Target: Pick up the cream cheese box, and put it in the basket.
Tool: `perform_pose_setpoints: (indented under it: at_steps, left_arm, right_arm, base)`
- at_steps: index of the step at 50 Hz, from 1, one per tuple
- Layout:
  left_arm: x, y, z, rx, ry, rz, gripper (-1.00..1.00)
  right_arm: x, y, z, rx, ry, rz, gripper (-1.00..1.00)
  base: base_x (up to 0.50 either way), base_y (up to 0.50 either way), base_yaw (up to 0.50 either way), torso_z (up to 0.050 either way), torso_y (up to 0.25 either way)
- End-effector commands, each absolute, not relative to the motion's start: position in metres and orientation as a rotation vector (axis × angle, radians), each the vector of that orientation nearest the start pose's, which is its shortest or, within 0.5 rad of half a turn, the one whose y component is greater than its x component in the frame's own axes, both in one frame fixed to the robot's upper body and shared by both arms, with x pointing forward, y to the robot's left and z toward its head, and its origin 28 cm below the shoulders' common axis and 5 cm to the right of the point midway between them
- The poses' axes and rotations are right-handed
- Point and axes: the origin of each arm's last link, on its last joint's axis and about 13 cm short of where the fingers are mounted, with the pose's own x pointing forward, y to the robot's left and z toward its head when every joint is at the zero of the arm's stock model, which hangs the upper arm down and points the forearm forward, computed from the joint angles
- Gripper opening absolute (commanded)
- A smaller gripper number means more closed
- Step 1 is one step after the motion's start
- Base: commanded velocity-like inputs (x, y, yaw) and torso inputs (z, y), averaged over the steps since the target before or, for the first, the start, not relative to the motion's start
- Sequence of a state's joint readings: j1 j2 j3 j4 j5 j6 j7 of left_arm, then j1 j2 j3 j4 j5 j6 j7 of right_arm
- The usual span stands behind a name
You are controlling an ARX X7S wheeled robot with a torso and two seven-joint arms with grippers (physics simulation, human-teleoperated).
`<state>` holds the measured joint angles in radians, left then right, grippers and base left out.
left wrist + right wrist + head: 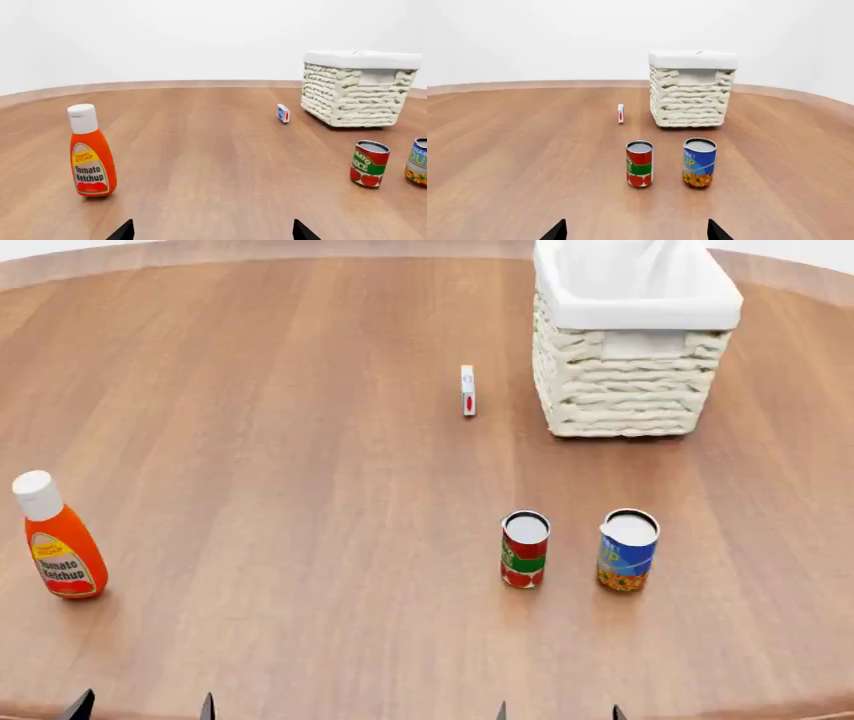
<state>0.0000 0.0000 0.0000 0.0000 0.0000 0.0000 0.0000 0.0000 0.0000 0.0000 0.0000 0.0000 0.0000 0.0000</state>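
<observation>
The cream cheese box (467, 390) is a tiny white box with a red mark, standing on edge on the wooden table just left of the basket (627, 390). It also shows in the left wrist view (283, 113) and the right wrist view (620, 113). The basket, cream wicker with a white liner, stands at the far right (353, 95) (690, 95). My left gripper (143, 708) and right gripper (558, 712) sit at the near table edge, both open and empty, far from the box. Only their black fingertips (123, 231) (557, 231) show.
A tomato ketchup bottle (56, 540) stands at the near left. A red can (525, 549) and a blue can (627, 549) stand side by side between my right gripper and the basket. The round table's edge (267, 250) curves behind.
</observation>
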Motion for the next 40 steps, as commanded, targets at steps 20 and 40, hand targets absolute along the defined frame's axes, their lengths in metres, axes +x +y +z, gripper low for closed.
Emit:
perform_pose_setpoints:
  at_steps: [20, 40]
  left_arm:
    - [0.2109, 0.2056, 0.0128, 0.000, 0.000, 0.001, 1.00]
    - [0.2097, 0.2054, 0.0108, 0.012, -0.017, 0.004, 1.00]
  right_arm:
    - [0.2109, -0.0944, 0.0097, -0.041, 0.003, -0.001, 1.00]
    - [0.2115, -0.0947, 0.0089, -0.042, 0.004, 0.002, 1.00]
  base:
    - [0.00, 0.00, 0.00, 0.000, 0.000]
    - [0.00, 0.00, 0.00, 0.000, 0.000]
